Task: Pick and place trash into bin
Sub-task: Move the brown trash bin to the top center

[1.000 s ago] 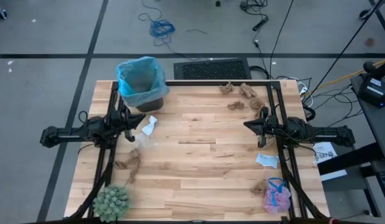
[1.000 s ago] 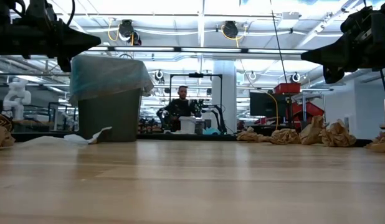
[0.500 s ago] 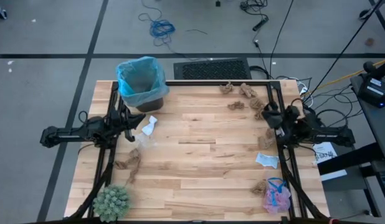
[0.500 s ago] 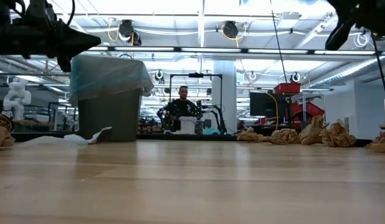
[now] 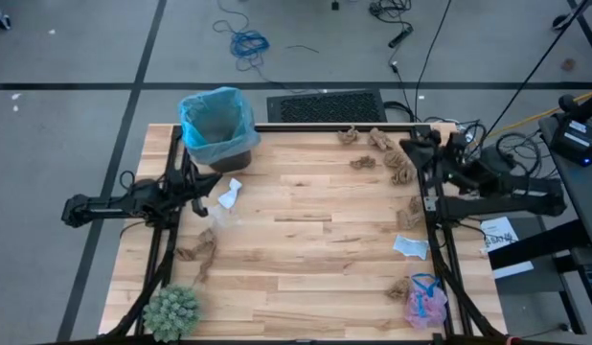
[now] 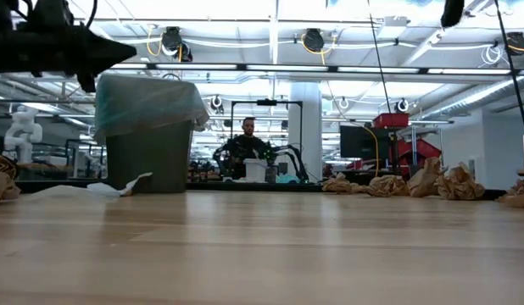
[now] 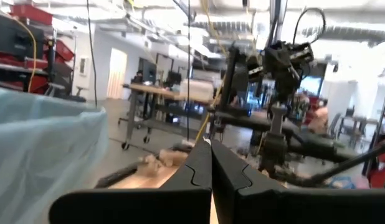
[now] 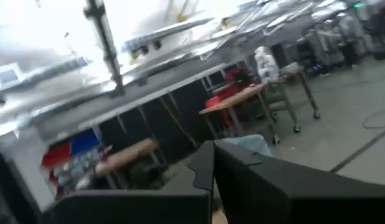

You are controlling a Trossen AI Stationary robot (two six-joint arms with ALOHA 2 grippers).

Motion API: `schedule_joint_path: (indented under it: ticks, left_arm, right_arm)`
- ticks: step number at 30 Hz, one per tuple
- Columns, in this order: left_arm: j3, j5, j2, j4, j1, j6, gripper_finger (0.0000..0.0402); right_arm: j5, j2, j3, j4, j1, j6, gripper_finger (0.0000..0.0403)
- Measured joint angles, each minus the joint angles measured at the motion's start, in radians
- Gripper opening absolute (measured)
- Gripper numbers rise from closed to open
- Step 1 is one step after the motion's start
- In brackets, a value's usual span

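The bin, dark with a light-blue liner, stands at the table's far left corner. Brown paper wads lie at the far right, by the right edge and at the near left. White paper bits lie near the bin and at the right. A pink mesh puff sits at the near right corner. My left gripper is shut and empty, level beside the bin. My right gripper is shut and empty, raised high over the right edge.
A round green spiky plant sits at the near left corner. Dark frame rails run along both side edges of the table. The table's middle is bare wood. A person sits in the room beyond the far edge.
My right gripper has risen steeply, almost out of the top of the low view, and rolled while staying shut. In the high view it now stands farther toward the far right corner, uncovering the brown wad by the right edge.
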Motion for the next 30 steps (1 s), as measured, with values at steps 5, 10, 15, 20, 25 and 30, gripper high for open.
schedule_joint_path:
  ticks: [5, 10, 15, 20, 25, 30]
  left_arm:
    - [0.0, -0.004, 0.0, 0.14, 0.0, 0.0, 0.0]
    - [0.0, -0.005, 0.0, 0.283, 0.0, 0.0, 0.0]
    - [0.0, -0.008, 0.0, 0.395, 0.0, -0.002, 0.0]
    - [0.0, -0.008, 0.0, 0.465, 0.0, 0.005, 0.0]
    - [0.0, -0.045, 0.0, 0.536, 0.0, 0.001, 0.0]
    - [0.006, -0.119, 0.002, 0.536, 0.0, 0.032, 0.0]
  right_arm:
    - [-0.011, 0.076, 0.126, 0.016, 0.0, -0.04, 0.0]
    - [-0.013, 0.083, 0.2, 0.018, 0.0, -0.109, 0.0]
    - [-0.034, 0.09, 0.212, -0.002, -0.001, -0.174, 0.0]
    - [-0.001, 0.133, 0.211, -0.01, -0.001, -0.31, 0.0]
    - [-0.002, 0.191, 0.211, 0.013, -0.009, -0.341, 0.0]
    - [-0.006, 0.236, 0.211, 0.013, -0.034, -0.359, 0.0]
